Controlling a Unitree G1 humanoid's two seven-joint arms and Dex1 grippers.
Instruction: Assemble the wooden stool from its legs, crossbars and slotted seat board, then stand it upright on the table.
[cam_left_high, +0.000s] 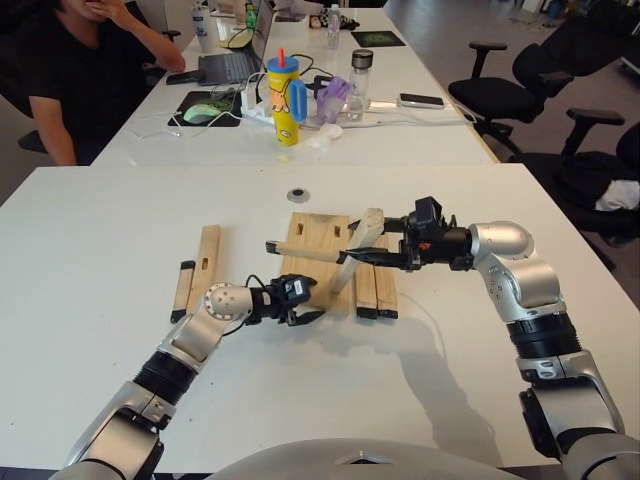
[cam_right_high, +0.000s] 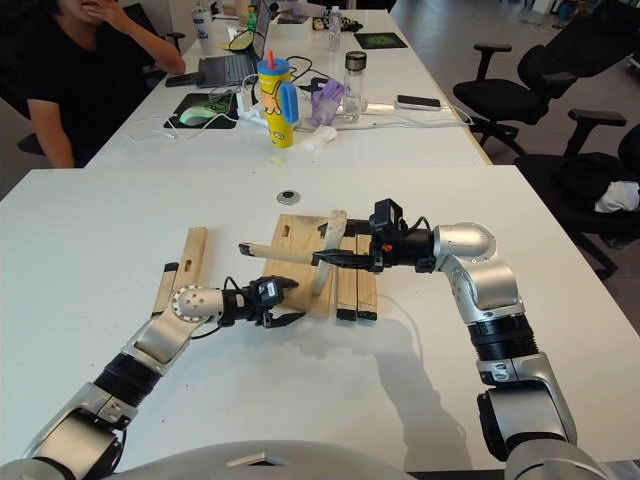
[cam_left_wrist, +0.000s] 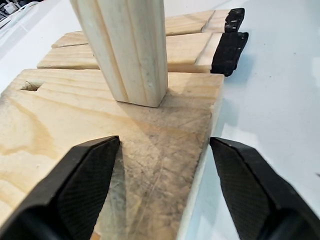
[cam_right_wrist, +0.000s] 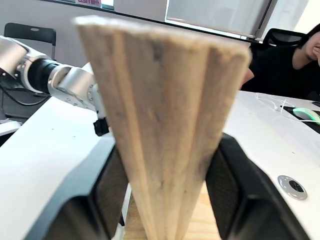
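Note:
The slotted seat board lies flat mid-table. My right gripper is shut on a wooden leg, held tilted with its lower end resting on the board. In the right wrist view the dark fingers clamp both sides of that leg. A thinner crossbar juts left from the leg; I cannot tell if they are joined. My left gripper is open at the board's near edge, its pads straddling the board's corner.
Two legs with black end caps lie along the board's right side. Two more wooden pieces lie to its left. A cable grommet sits behind. The far desk holds a yellow cup, bottles and a laptop.

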